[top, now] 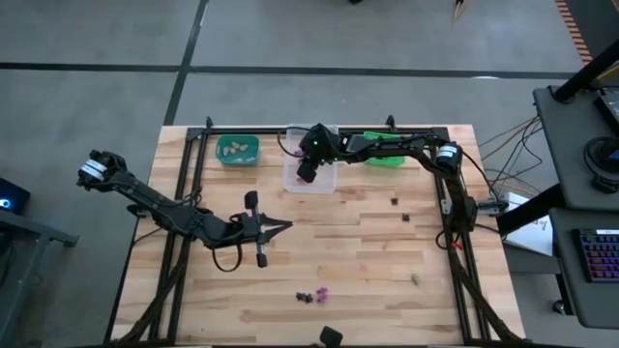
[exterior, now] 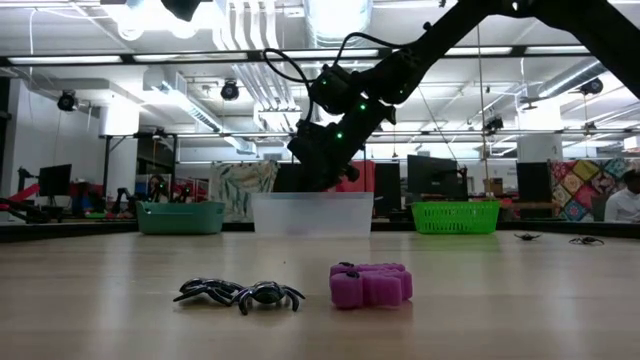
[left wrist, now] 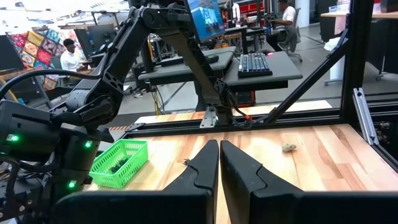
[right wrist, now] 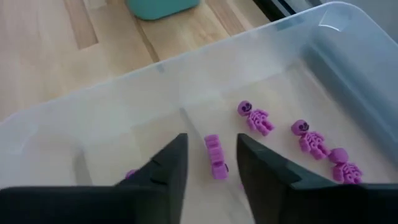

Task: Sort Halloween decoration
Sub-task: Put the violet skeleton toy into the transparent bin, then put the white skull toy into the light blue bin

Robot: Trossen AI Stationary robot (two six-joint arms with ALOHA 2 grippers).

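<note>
My right gripper (top: 308, 174) hangs open over the clear bin (top: 324, 184), fingers pointing down into it. In the right wrist view the gripper (right wrist: 211, 138) stands above a purple trinket (right wrist: 215, 158) on the bin floor, apart from it. Three purple skeleton trinkets (right wrist: 256, 118) lie beside it. My left gripper (top: 285, 226) waits shut at mid-table, its fingers (left wrist: 205, 163) closed together. Loose trinkets lie on the table: black spiders (exterior: 240, 294) and a purple piece (exterior: 370, 284) near the near edge, two black ones (top: 395, 201) and a beige one (top: 416, 278) to the right.
The teal bin (top: 237, 150) with beige trinkets stands left of the clear bin, the green bin (top: 385, 157) to its right, all along the far edge. A black frame (top: 198, 174) rims the table. People sit at desks beyond the table (left wrist: 69, 57).
</note>
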